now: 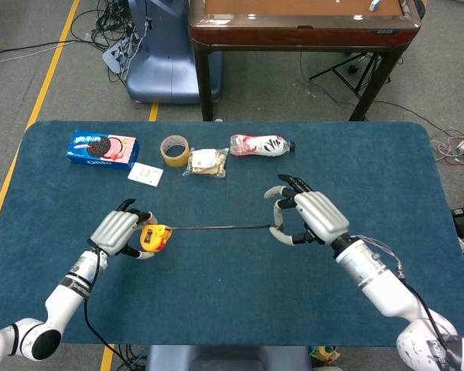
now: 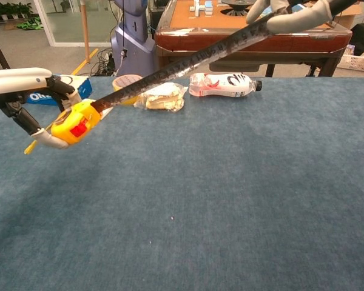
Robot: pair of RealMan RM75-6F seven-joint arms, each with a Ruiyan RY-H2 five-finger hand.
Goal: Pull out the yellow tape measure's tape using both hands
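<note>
My left hand (image 1: 117, 232) grips the yellow tape measure (image 1: 152, 238) above the blue table; the chest view shows the same tape measure (image 2: 74, 123) and left hand (image 2: 25, 96) at the left edge. A dark tape (image 1: 220, 227) runs straight from the case to my right hand (image 1: 305, 219), which pinches its end. In the chest view the tape (image 2: 182, 65) slants up to the right hand (image 2: 294, 13) at the top edge, mostly cut off.
Along the far side of the table lie an Oreo box (image 1: 102, 148), a white card (image 1: 145, 174), a roll of tan tape (image 1: 175, 150), a bagged snack (image 1: 206, 162) and a small bottle (image 1: 261, 144). A wooden table (image 1: 301, 23) stands beyond.
</note>
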